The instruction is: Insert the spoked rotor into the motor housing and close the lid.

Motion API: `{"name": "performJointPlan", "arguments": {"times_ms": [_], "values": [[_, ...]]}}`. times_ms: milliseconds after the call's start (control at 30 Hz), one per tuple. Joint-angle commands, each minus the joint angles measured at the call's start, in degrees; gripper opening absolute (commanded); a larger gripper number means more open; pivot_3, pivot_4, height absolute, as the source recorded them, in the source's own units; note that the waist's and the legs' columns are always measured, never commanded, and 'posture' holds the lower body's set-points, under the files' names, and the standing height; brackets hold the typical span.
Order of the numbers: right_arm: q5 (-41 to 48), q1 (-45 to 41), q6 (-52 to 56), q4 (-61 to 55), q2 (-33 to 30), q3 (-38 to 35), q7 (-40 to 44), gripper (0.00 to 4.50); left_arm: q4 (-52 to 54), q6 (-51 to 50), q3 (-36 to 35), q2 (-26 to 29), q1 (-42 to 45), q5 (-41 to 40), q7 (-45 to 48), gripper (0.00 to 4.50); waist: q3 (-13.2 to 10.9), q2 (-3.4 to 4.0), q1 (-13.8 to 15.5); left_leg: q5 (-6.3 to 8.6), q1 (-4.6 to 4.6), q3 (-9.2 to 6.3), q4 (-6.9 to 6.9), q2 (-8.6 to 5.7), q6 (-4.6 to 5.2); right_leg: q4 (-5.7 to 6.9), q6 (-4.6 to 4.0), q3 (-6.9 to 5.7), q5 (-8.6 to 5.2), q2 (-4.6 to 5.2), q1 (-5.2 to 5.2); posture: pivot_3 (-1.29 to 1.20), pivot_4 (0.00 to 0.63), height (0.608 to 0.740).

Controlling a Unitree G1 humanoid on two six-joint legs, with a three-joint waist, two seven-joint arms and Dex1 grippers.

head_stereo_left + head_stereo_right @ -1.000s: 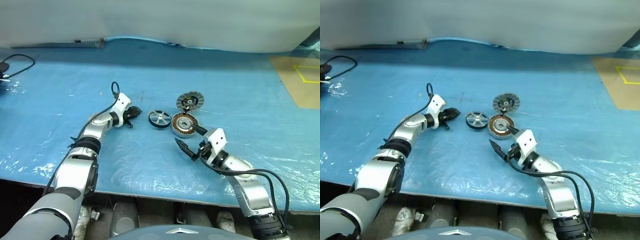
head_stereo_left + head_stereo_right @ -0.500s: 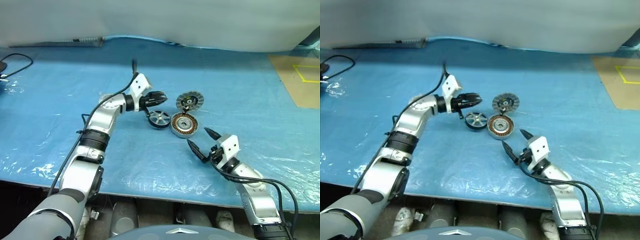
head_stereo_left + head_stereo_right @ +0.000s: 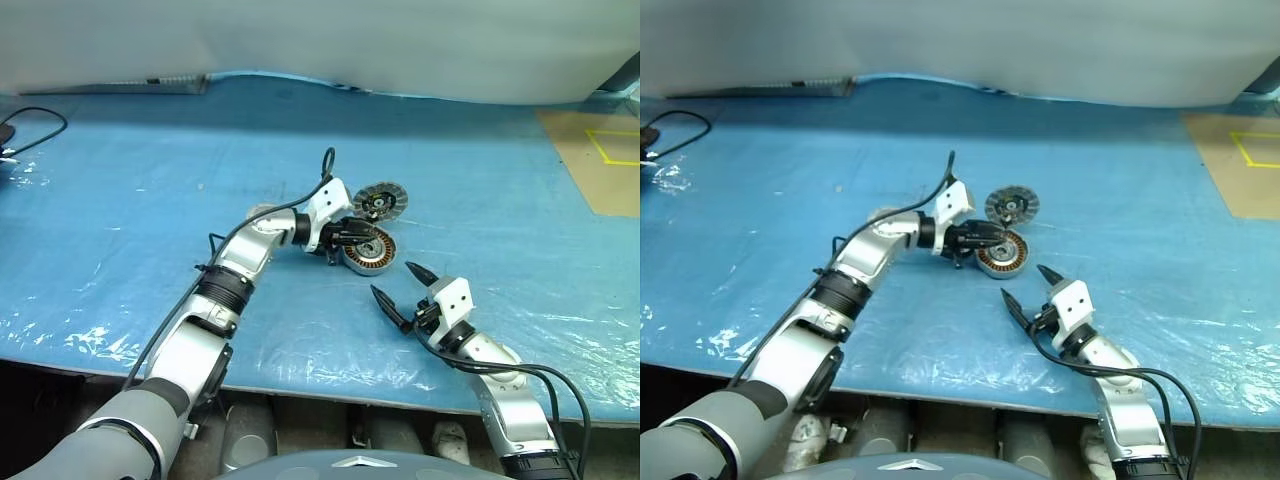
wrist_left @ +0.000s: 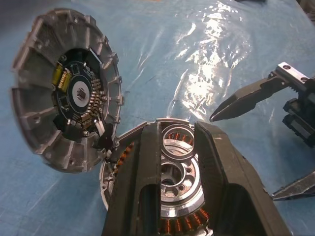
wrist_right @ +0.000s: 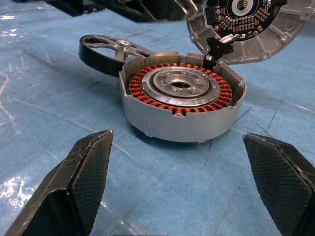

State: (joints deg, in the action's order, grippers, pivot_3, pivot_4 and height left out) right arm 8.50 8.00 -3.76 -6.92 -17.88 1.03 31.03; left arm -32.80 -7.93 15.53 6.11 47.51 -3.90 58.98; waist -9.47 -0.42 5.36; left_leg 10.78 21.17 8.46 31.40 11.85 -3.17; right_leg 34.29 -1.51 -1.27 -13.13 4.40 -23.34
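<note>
A: Spoked rotor (image 5: 106,49)?
B: Tilted, just beside the motor housing (image 5: 182,105), on its side away from the right gripper (image 3: 393,280). The lid (image 3: 382,200) stands up at the housing's far edge.
A: Fingers?
B: Left gripper (image 4: 177,128) above the housing, narrowly parted, holding a small metal ring. Right spread wide, empty.
A: Handling?
B: Probably rigid, smooth metal. Pinch across the black rim, clear of the housing's windings.

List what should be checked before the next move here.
1. Black-rimmed spoked rotor gripped: not ok, it lies beside the housing.
2. Copper-wound grey metal motor housing has its top free: ok.
3. Ribbed grey round lid tipped up off the housing: ok.
4. Left gripper open, nothing between its fingers: not ok, it holds a small metal ring.
5. Right gripper open and apart from the housing: ok.
</note>
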Motion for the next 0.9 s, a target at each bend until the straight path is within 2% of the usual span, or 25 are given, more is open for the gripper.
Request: {"name": "performJointPlan", "arguments": {"times_ms": [33,367,800,900], "values": [[-0.40,-0.29,-0.97,-0.76,-0.03,0.33,-0.45,4.50,-2.14,3.66,0.93,-0.84,1.89,1.70,-1.11,0.69,0.00,0.00,-0.02,0.00,0.00,0.00,0.00,0.00,0.01,0.00,0.01,0.00,0.01,0.00,0.00,0.00,0.150,0.740],[-0.91,-0.63,-0.53,-0.53,-0.25,0.74,-0.49,4.50,-9.41,7.39,1.05,-2.09,2.59,4.52,-3.03,0.69,0.00,0.00,0.04,-0.10,-0.01,-0.01,0.01,0.00,0.16,0.01,0.17,0.00,0.10,0.00,0.01,0.00,0.150,0.740],[-1.25,-1.09,0.24,-1.60,-0.60,1.81,-0.46,4.50,-10.77,7.06,0.54,-3.20,2.80,4.52,-3.02,0.69,0.00,0.00,0.07,-0.10,-0.02,-0.01,0.04,0.00,0.18,0.05,0.09,0.00,0.06,0.00,0.02,0.00,0.150,0.740],[-0.83,-1.00,0.71,-2.55,-0.87,1.84,-0.23,4.50,-9.64,6.49,0.22,-3.20,2.51,3.92,-2.62,1.66,0.00,0.00,0.07,-0.10,-0.02,-0.01,0.04,0.00,0.18,0.05,0.08,0.01,0.06,0.00,0.02,0.00,0.150,0.740]]}}
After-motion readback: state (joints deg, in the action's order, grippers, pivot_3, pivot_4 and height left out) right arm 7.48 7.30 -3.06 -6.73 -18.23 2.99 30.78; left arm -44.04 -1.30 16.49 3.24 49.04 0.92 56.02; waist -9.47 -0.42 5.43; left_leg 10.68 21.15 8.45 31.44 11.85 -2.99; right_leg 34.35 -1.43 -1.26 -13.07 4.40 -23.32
